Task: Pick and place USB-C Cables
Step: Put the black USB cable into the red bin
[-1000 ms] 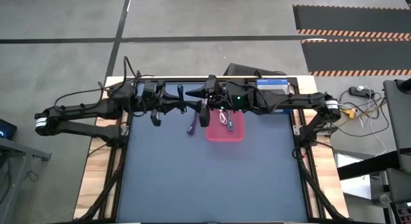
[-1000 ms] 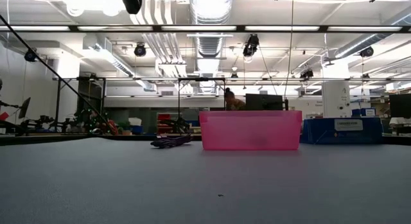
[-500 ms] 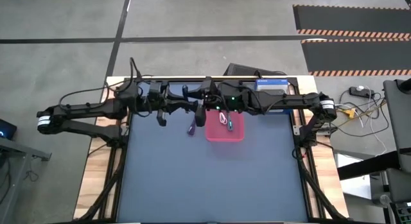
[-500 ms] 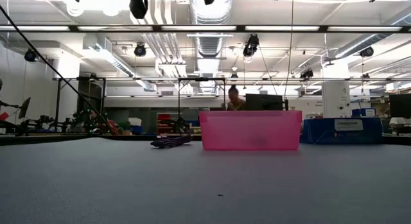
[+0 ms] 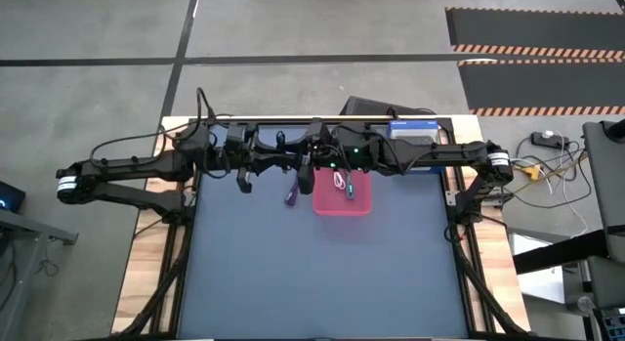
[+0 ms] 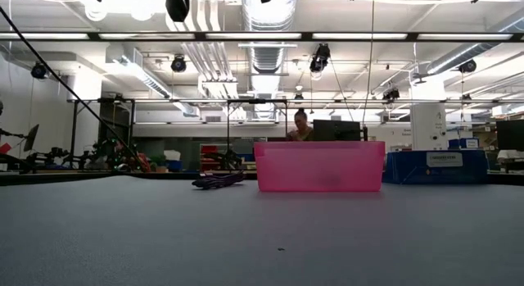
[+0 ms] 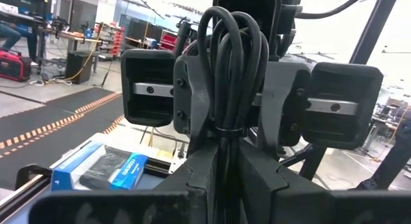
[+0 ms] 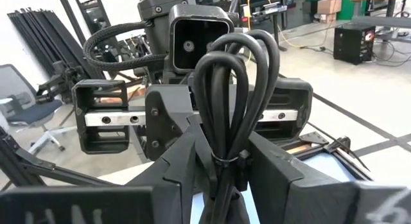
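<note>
The pink tray (image 5: 359,206) (image 6: 319,165) stands on the dark mat near the far edge. A white cable (image 5: 337,179) and a teal cable (image 5: 349,191) lie inside it. The purple cable (image 5: 291,192) (image 6: 217,181) lies on the mat just left of the tray. A black cable is held between my two grippers. Both arms are folded along the far edge and raised. My left gripper (image 5: 283,160) and my right gripper (image 5: 311,157) face each other near the tray's far left corner, above the cables. Each wrist view is filled by the other arm's wrist and the looped black cable.
A blue box (image 5: 410,129) (image 6: 446,165) sits at the table's far right. Wooden strips border the mat on both sides. The mat's middle and near part (image 5: 322,273) is free room. A person (image 6: 300,120) shows in the room behind the tray.
Between one second and half a second ago both arms shifted a little along the far edge. The left moved toward the table's right, and the right arm's dark end drew back from the tray's left rim. They have kept still since. Tray and the cables on the table have not moved.
</note>
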Motion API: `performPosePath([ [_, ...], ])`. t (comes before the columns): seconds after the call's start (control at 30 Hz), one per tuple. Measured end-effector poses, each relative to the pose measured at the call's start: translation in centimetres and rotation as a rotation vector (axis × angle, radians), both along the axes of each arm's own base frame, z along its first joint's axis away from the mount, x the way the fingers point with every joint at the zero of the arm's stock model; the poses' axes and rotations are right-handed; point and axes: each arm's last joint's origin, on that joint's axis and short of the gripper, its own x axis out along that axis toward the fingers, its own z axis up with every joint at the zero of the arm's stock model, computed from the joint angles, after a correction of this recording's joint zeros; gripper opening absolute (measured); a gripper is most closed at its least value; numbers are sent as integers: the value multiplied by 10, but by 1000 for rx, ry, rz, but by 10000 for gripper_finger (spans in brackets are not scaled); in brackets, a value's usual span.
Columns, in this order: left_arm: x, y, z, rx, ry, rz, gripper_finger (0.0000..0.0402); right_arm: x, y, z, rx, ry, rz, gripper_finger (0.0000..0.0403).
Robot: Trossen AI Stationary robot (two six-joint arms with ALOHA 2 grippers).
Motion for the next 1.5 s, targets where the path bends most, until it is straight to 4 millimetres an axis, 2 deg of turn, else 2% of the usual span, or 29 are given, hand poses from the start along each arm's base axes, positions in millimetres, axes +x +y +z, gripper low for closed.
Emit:
performPosePath([
  [0.23,0,0,0,-6,4,-1,24,0,0,0,10,2,-1,95],
  [0.53,0,0,-1,-6,6,1,39,0,0,0,13,5,-6,83],
  [0.77,1,1,-3,-21,18,25,43,-1,-2,-1,11,11,-27,35],
  [1.13,1,1,-4,-37,30,7,46,-1,-1,-1,9,18,-13,33],
  [1.23,1,1,-4,-38,34,7,66,-1,-1,-1,9,17,-10,33],
  [1.5,0,0,-6,-46,63,-1,158,0,-2,-3,10,30,-13,33],
])
